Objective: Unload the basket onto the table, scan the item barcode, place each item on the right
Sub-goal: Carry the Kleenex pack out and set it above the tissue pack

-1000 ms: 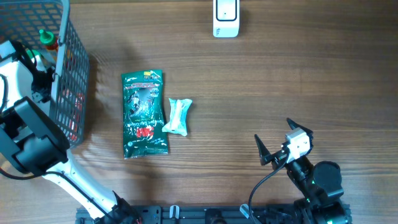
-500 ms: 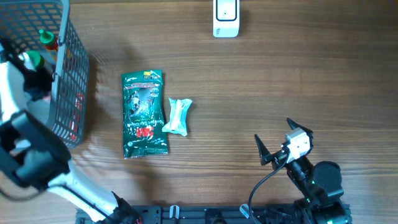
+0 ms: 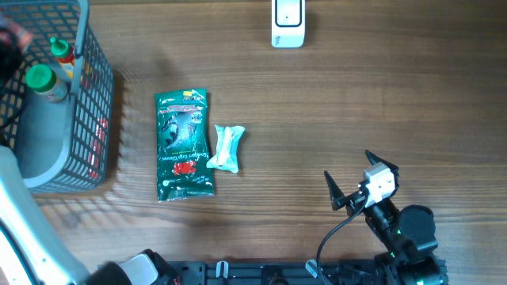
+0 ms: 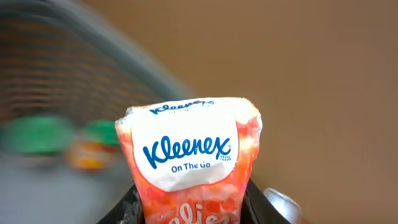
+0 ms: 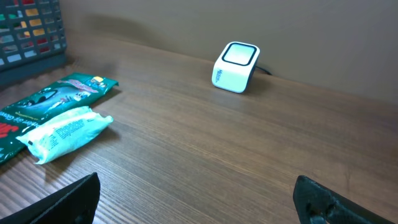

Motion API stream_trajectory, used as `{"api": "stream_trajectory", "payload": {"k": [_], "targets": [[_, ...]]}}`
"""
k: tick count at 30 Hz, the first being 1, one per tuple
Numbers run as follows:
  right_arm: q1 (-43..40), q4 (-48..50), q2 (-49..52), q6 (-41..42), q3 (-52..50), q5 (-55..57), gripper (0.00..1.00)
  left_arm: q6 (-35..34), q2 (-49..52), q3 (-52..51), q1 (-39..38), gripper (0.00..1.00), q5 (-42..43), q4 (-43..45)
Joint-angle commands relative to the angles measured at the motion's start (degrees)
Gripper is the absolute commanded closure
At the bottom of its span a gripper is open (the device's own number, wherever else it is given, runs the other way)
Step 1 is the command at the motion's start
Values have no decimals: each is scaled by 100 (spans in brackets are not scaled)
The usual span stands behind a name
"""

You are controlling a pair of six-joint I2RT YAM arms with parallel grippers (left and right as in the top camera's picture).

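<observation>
Holding the tissue pack (image 4: 189, 158) pinched in my left tool (image 4: 193, 208) by the basket (image 3: 89, 119) at the upper left, I judge the pick done and the scan yet to do, with the scanner (image 3: 287, 24) well apart at top centre and my right tool (image 3: 348, 169) spread wide, empty.

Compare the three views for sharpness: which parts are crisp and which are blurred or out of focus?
Left wrist view: Kleenex pack crisp, basket and green caps behind it out of focus. Overhead view: green packet and scanner sharp, left arm at the picture's left edge smeared. Right wrist view: sharp throughout, pale packet included.
</observation>
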Motion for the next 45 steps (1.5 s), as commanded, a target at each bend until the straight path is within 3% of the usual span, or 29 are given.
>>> {"api": "stream_trajectory", "payload": {"k": [1,4,11,17,23,31,39,45], "targets": [[-17,13,-63,-26,46,-74,0,-485,-2,-17,-1174,72,1641,-66],[-17,13,-63,-28,44,-72,0,-227,101,-79,-2295,72,960,-356],[-17,13,-63,-26,44,-72,0,-251,866,-409,-5152,71,-1567,-629],[-17,13,-63,-28,46,-72,0,-472,2000,-457,-6572,71,-3161,-629],[-17,13,-63,-26,44,-72,0,-1180,3038,-457,-6819,72,-3049,-629],[-17,13,-63,-26,44,-74,0,-1331,3838,-457,-6640,72,-2822,-367],[-17,13,-63,-26,44,-74,0,-1300,3989,-509,-5901,70,-3882,-326],[-17,13,-63,-26,44,-74,0,-1296,4103,-929,-5342,70,-3679,-59]]}}
